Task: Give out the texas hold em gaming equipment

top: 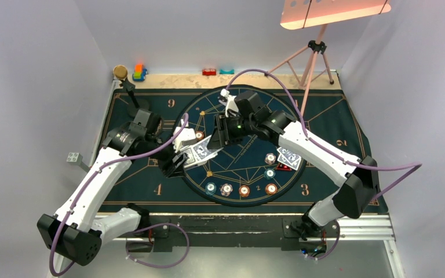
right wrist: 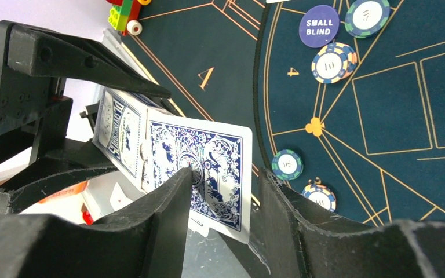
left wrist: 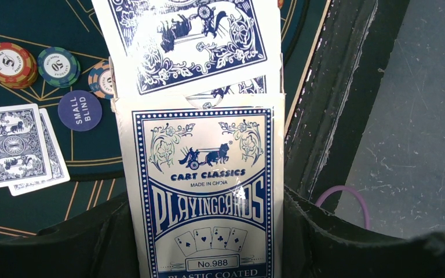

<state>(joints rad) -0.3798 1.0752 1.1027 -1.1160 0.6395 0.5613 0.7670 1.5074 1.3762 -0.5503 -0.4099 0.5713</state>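
Mat: 1, dark w/ gold lines, round centre field.
L gripper: 1, jaws clamped on Card box, held over mat's left-centre.
R gripper: 1, jaws apart, a finger each side of the card sticking out of the box; can't tell if it's pinched.
Card box: 1, white-blue, "Playing Cards" print, open end twd R gripper.
Cards: 1 blue-backed, half out of box; 4 more face-down, an overlapping pair on right of round field, another on left.
Chips: 7 countable from top; 4 in a row at near rim, 2 just left of the right pair, 1 by L gripper.
Blue disc: 1, "Small Blind", near the left pair.
Red triangle token: 1, just beside the right pair.
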